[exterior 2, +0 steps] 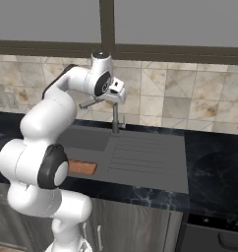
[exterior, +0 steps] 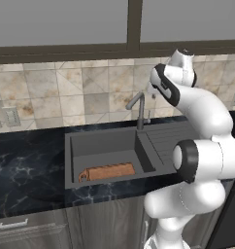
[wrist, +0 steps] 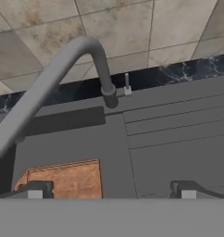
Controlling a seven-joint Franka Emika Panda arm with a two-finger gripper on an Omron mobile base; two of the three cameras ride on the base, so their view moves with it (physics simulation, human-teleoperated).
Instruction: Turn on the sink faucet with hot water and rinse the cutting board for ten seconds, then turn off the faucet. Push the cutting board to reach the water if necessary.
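My end effector (wrist: 111, 190) is up high, by the tap (exterior: 139, 108) and near the top of its bend. Its two tips are spread wide apart and hold nothing.

The cutting board (exterior: 108, 172) lies flat in the sink (exterior: 72, 160), close to the front wall. Its loop handle points to the left. The tap's spout reaches out over the back part of the sink, well apart from the board. I see no water running. The small lever (wrist: 127, 84) stands just beside the tap's foot, on the tabletop (exterior: 27, 165) side of the sink.

What could go wrong? The lever is thin and small, so my tips could slip off it or miss it. I could push it the wrong way and get cold water. I could also bump the bent spout on my way down, because it is just ahead of me and to the left. And I think the water may fall behind the board, so the board would stay dry unless I push it back.

I cannot see any words or labels anywhere.
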